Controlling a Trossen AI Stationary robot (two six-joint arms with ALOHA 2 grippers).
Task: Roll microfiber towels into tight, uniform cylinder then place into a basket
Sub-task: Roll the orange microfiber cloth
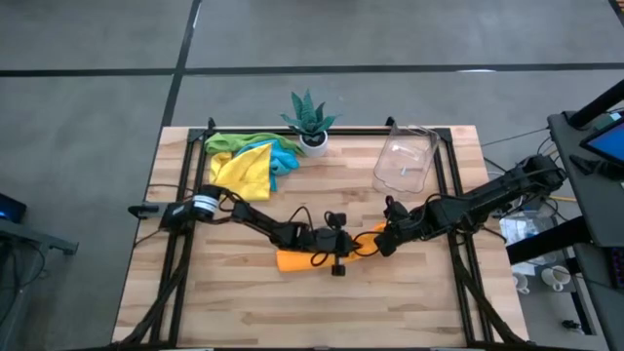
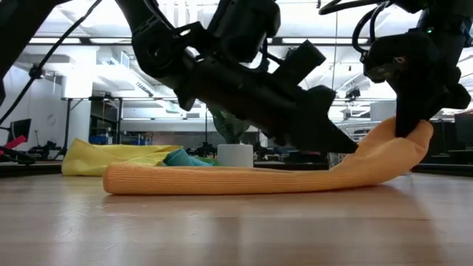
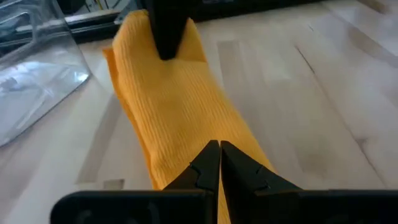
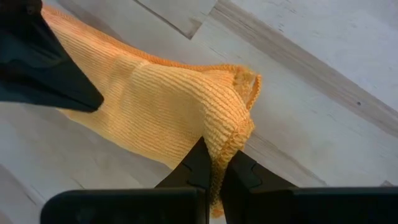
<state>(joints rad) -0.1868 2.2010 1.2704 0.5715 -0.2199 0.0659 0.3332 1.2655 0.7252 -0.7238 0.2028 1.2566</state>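
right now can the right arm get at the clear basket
Probably not freely: the right gripper is shut on the orange towel's end. The basket itself sits unobstructed just beyond that arm.

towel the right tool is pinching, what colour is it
Orange towel, plain and ribbed; clearest in the right wrist view.

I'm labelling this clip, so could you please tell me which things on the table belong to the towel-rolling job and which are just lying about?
Job:
- long folded orange microfiber towel
- heap of yellow, green and blue cloths
- clear plastic rectangular basket

Lying about:
- green spiky plant in white pot
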